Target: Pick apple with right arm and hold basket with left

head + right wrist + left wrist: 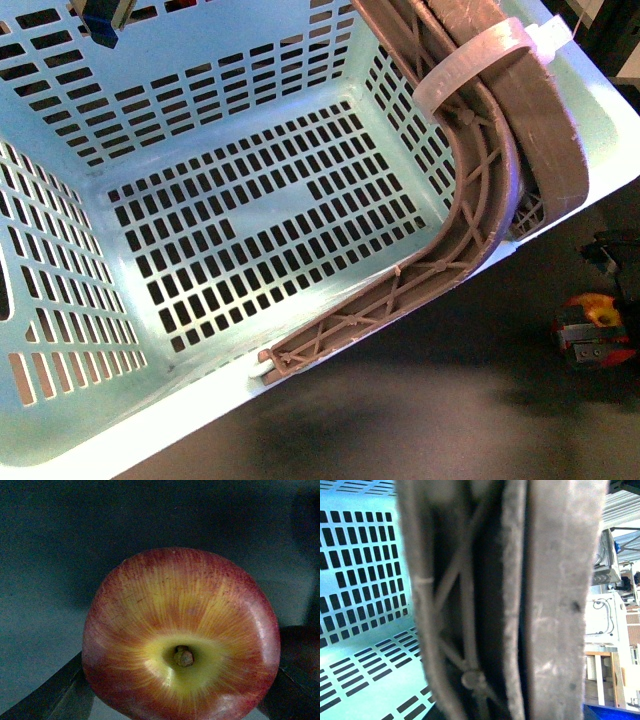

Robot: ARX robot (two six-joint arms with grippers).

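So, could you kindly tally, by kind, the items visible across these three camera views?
1 pale teal slotted plastic basket
2 brown-grey ribbed plastic handles
1 white plastic zip tie
1 large round red apple with yellow streaks
Total: 5

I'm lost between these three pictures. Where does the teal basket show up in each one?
Front view: the basket fills most of the picture, its handles arching at the upper right.
Left wrist view: the handles loom very close, with its slotted wall behind them.
Right wrist view: not in it; only the apple.
Shared landmark: the brown-grey handles, in the front and left wrist views.
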